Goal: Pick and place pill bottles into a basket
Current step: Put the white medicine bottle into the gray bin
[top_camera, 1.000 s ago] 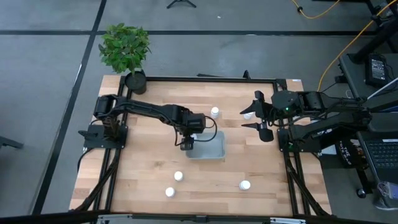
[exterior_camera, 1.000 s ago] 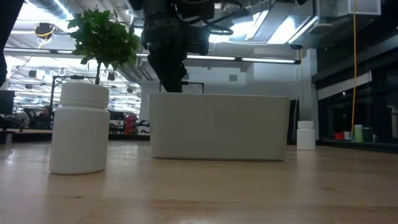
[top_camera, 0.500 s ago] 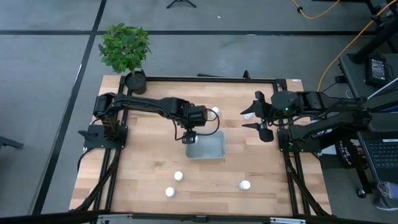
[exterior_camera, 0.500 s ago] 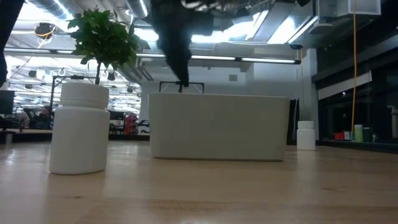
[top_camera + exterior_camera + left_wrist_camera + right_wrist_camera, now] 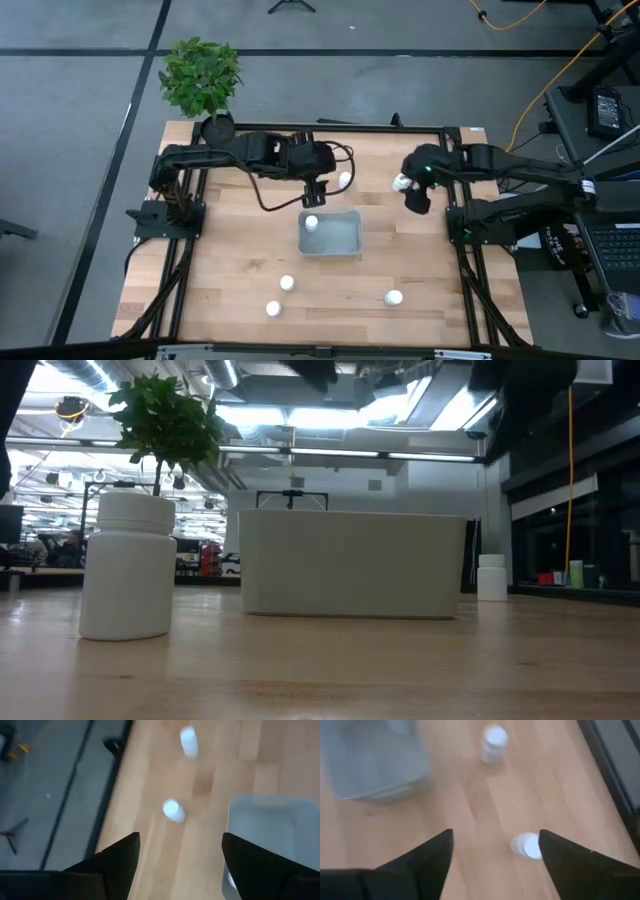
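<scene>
The pale basket (image 5: pixel 338 240) sits mid-table, with one white pill bottle (image 5: pixel 311 223) standing in its far left corner. My left gripper (image 5: pixel 314 191) is open and empty above the table just beyond the basket's far left corner. A bottle (image 5: pixel 345 180) stands to its right and also shows in the left wrist view (image 5: pixel 172 810). My right gripper (image 5: pixel 415 196) is open and empty, pointing down beside another bottle (image 5: pixel 400 183). In the right wrist view that bottle (image 5: pixel 526 845) stands by one fingertip, untouched. Three more bottles (image 5: pixel 287 283) (image 5: pixel 272 309) (image 5: pixel 394 297) stand near the front edge.
A potted plant (image 5: pixel 203 80) stands at the table's far left corner. A black frame (image 5: pixel 350 127) runs along the table's edges. In the low view a bottle (image 5: pixel 128 565) stands left of the basket (image 5: pixel 352 565), and another bottle (image 5: pixel 490 577) stands at the right.
My left gripper has risen out of the basket's far left corner and gone toward the far edge. A bottle now stands in the basket where the gripper was. My right gripper has tipped downward and come in over the bottle at the far right.
</scene>
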